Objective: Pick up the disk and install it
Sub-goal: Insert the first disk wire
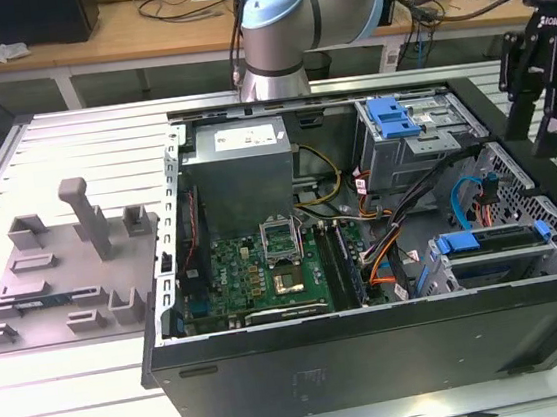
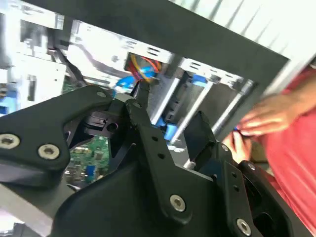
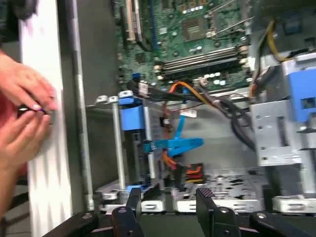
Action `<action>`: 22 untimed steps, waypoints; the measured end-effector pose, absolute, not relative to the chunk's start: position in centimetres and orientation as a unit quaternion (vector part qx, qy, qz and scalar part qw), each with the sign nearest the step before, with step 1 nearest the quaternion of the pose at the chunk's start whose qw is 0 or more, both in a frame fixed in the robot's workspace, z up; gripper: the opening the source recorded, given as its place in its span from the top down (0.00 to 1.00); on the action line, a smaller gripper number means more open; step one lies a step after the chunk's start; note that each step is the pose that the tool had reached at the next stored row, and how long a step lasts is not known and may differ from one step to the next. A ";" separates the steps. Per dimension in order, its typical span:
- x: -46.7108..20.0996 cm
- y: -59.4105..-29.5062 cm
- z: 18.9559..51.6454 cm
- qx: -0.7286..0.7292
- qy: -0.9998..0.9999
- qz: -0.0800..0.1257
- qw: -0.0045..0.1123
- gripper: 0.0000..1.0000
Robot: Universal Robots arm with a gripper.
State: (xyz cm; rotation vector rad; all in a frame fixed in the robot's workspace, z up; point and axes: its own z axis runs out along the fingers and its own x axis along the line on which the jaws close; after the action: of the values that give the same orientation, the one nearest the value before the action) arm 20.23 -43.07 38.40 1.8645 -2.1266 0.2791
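**One Case, One Arm, Two Hands**

One open computer case [image 1: 376, 358] is sitting on the one slatted table [image 1: 78, 131]. One grey fixture [image 1: 66, 283] is lying near the table's edge on the exterior view's left, with one tall post [image 1: 86, 215] rising from it. One robot arm [image 1: 288, 26] is leaning over the case. Inside, one green motherboard [image 1: 256, 271], one grey power supply box [image 1: 244, 172], one blue latch [image 1: 394, 115] and one blue bracket [image 1: 490, 239] are showing. In the first wrist view, one gripper [image 3: 169, 197] is holding its two fingers [image 3: 133, 200] apart, and a person's two hands [image 3: 24, 94] are meeting beside the case wall.
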 end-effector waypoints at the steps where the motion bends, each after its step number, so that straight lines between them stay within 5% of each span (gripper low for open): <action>1: 20.3 -43.1 38.4 0.644 -0.740 0.110 0.161 0.44; 9: 20.3 -43.0 37.3 0.609 -0.768 0.105 0.168 0.44; 22: 19.4 -41.7 36.3 0.614 -0.760 0.128 0.170 0.44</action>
State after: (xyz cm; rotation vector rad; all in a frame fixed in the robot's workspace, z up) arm 19.40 -41.67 36.33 1.7435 -2.1596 0.3623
